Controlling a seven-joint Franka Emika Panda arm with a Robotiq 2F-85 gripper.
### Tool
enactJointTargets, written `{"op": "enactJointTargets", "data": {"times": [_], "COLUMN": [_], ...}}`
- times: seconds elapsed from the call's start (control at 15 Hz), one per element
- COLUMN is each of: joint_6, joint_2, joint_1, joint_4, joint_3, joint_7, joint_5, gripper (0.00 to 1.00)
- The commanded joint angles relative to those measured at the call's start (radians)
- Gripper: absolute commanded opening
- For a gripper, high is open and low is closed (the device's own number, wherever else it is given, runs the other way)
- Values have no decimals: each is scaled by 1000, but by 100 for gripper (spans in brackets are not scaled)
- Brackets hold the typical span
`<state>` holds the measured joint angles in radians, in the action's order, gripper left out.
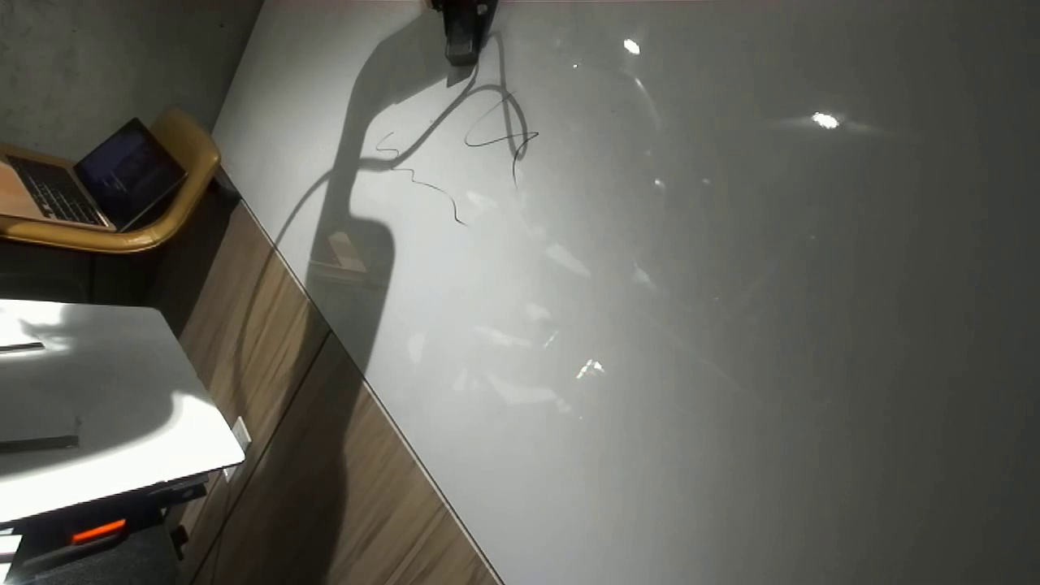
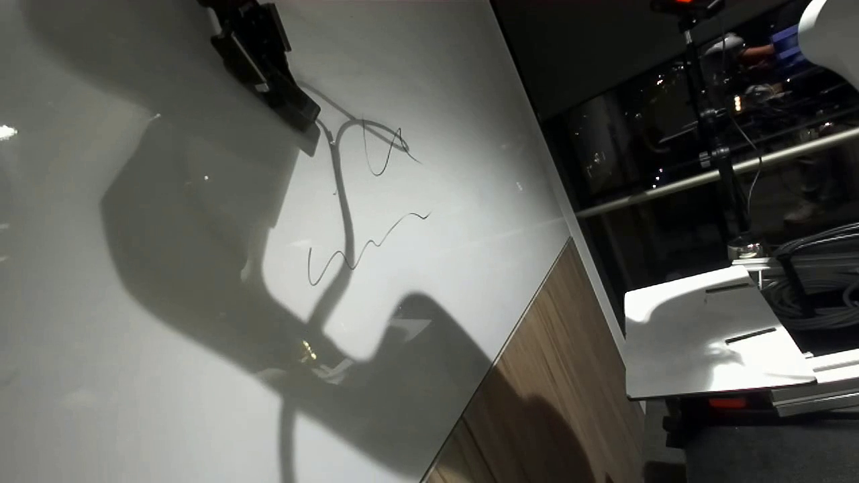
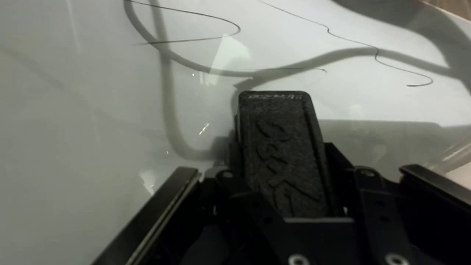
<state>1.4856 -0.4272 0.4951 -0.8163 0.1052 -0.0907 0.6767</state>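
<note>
My gripper [image 3: 282,162] is shut on a black block-shaped eraser [image 3: 279,121] with raised lettering on its back. The eraser points away from the jaws, close to a glossy white board [image 3: 92,191]; contact is hard to tell. In both exterior views the eraser [image 1: 461,50] [image 2: 300,107] shows at the end of the gripper [image 1: 470,10] [image 2: 258,57], near the top edge. Thin dark scribbles are on the board: a looped line [image 1: 502,140] [image 2: 378,174] [image 3: 240,29] and a wavy line [image 1: 443,193] [image 2: 368,243] [image 3: 376,55], both a little beyond the eraser.
Wood panelling [image 1: 276,325] [image 2: 543,329] borders the board. A small white-topped table [image 1: 106,374] [image 2: 704,355] stands beside it. A laptop [image 1: 130,175] rests on a yellow chair [image 1: 158,231]. A dark stand [image 2: 721,168] and coiled cables [image 2: 825,288] are nearby. The arm's shadow falls across the board.
</note>
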Motion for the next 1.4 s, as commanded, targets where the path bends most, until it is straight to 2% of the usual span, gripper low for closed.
{"op": "enactJointTargets", "data": {"times": [0.0, 0.67, 1.07, 1.33], "joint_6": [76, 211, 355, 478], "joint_2": [-6, 73, 248, 352], "joint_1": [-54, -138, -248, -333], "joint_4": [-10, -256, -550, -739], "joint_3": [-19, -11, -45, -97], "joint_7": [23, -63, -78, -70], "joint_5": [8, -112, -204, -244], "gripper": [30, 30, 30, 30]}}
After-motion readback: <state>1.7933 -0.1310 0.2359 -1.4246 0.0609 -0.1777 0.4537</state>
